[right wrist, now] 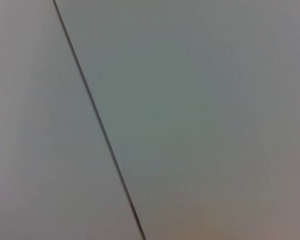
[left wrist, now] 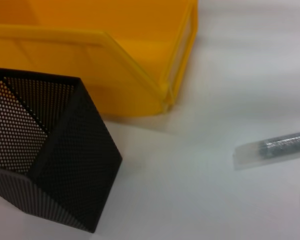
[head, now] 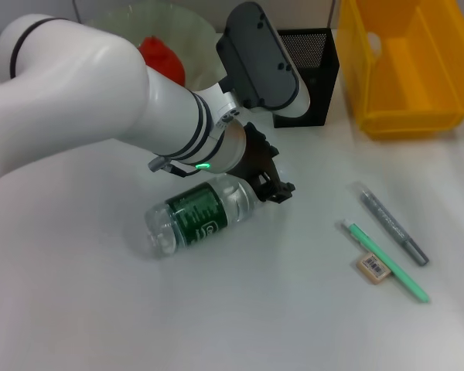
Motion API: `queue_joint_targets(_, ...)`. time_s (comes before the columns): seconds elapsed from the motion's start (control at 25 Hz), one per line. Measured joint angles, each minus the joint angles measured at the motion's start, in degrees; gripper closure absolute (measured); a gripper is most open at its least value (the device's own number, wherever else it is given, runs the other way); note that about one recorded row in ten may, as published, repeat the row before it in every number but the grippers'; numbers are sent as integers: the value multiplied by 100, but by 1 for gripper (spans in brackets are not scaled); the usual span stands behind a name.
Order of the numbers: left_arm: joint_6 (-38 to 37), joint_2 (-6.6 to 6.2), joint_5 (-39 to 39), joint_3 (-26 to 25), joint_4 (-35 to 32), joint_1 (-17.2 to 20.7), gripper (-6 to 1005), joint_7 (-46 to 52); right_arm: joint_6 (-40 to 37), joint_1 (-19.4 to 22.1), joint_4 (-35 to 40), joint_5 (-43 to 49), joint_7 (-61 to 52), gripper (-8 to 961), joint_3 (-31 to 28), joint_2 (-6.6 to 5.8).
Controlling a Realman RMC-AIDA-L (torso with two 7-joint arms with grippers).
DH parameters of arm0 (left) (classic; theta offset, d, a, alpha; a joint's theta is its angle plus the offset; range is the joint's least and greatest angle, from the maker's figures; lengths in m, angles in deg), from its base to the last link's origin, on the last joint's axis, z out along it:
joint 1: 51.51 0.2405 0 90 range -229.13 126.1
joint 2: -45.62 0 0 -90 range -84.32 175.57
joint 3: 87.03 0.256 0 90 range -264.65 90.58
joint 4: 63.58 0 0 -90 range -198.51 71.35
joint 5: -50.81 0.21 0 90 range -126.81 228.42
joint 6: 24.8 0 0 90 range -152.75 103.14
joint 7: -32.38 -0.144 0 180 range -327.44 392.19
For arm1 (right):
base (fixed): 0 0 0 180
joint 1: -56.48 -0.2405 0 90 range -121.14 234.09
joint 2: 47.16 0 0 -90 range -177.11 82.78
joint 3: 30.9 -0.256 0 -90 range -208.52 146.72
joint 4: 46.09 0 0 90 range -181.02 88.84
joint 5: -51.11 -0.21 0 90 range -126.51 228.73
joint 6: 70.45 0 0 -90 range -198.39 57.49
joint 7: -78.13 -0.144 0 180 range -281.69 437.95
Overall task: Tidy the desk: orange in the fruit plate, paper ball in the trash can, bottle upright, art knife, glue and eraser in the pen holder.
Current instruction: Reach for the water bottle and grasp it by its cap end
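On the white tabletop (head: 216,325), the small clear plastic bottle with a dark green label (head: 197,216) lies on its side. The left gripper (head: 272,188) sits low at the bottle's cap end, touching it; whether its jaws are spread or pinching the cap cannot be told. The red-orange round orange (head: 161,58) rests in the wide translucent pale-green fruit plate (head: 178,27) behind the arm. The black square mesh pen holder (head: 315,73) stands upright beside the big bright-yellow rectangular trash can (head: 406,66). The tiny tan eraser with a barcode sticker (head: 373,267) lies touching a mint-green pen-shaped tool (head: 385,261), near a grey stick with a clear cap (head: 394,228). The right gripper is out of view.
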Motion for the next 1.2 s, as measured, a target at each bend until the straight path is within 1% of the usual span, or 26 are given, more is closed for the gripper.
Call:
queue_joint_targets(0.28, 117, 0, 444, 236, 153, -158, 388, 519, -48, 38, -60, 0, 6, 221, 10, 13)
queue_joint_targets(0.68, -47, 0, 454, 408, 244, -282, 394, 640, -75, 82, -134, 0, 77, 221, 9, 14)
queue_joint_targets(0.96, 2, 0, 457, 536, 319, -336, 400, 744, -121, 134, -150, 6, 86, 221, 9, 17)
queue_joint_targets(1.2, 37, 0, 458, 611, 319, -346, 447, 746, -125, 149, -149, 8, 86, 221, 9, 18)
